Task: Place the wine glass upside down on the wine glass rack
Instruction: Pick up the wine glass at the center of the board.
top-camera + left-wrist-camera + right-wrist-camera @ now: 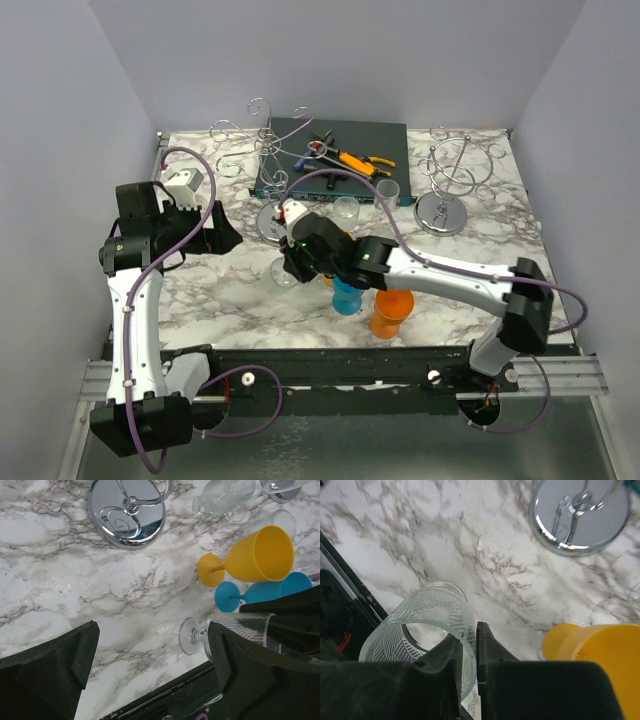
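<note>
1. The right arm stretches across the table (200, 290). The right fingers (490, 647) are clamped on the rim of the wine glass (427, 625), which is upright beside the blue glass (348, 297).
2. The left arm is bent, and the left fingers (55, 665) are spread wide apart and empty.
3. There are four clear glasses counting the held one, one orange glass (390, 312), one yellow, one blue, and two racks (441, 213).

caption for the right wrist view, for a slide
Right gripper pinches a clear wine glass by its rim, marble table and chrome rack base behind

I work in a lab test cell: plain grey walls (60, 100) box my marble-patterned tabletop (240, 292), aluminium rail (588, 375) at its near edge.
</note>
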Controlling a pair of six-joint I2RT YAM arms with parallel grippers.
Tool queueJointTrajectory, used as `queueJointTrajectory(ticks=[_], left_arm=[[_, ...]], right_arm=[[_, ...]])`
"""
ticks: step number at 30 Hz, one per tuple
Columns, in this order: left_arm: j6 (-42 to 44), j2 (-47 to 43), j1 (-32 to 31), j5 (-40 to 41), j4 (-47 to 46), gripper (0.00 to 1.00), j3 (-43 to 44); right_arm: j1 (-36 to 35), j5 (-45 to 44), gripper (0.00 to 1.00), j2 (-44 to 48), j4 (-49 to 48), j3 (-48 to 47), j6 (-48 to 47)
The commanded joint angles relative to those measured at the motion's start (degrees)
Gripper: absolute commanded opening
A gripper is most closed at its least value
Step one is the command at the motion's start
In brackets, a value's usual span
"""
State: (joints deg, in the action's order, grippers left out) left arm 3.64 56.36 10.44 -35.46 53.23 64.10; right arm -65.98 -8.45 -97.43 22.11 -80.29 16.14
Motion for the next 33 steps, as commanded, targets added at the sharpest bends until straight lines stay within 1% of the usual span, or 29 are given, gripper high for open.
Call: queueJointTrajectory(ticks=[1,4,8,12,19,21,22,25,29,33], left_arm=[[2.3,-2.3,0.4,-10.2,3.0,0.99,3.3],[3.6,-2.9,0.4,-13.7,4.1,0.99,4.4],[6.4,-3.6,0.4,-18.8,6.1,0.95,5.0],[9.8,-4.2,0.4,-21.8,8.9,0.92,6.0],[14.7,-2.2,0.4,-22.4,14.3,0.89,8.1],[15.2,-2.0,0.4,-22.5,13.9,0.83,7.2],[15.1,-2.1,0.4,-22.8,13.2,0.79,6.5],[13.9,-2.4,0.4,-22.4,9.7,0.72,4.9],[11.4,-2.9,0.4,-21.0,5.1,0.73,4.6],[10.8,-2.9,0.3,-22.5,3.3,0.76,5.1]], right_arm=[[0.0,-7.7,0.00,10.7,-12.4,4.9,-1.1],[0.0,-9.9,0.00,15.5,-18.4,8.4,-1.9],[0.1,-10.1,0.00,19.3,-28.1,11.8,-2.7],[0.0,-11.2,0.00,19.3,-32.5,11.1,-3.0],[0.0,-12.4,0.01,18.7,-37.9,10.6,-3.2],[0.0,-11.0,0.00,18.5,-38.6,10.4,-2.8],[0.0,-10.4,0.01,18.4,-38.7,10.3,-2.3],[0.0,-8.4,0.00,18.6,-39.4,10.7,-0.7],[0.0,-5.9,0.01,18.5,-39.8,11.0,0.9],[0.0,-4.2,0.01,17.3,-40.1,10.7,2.1]])
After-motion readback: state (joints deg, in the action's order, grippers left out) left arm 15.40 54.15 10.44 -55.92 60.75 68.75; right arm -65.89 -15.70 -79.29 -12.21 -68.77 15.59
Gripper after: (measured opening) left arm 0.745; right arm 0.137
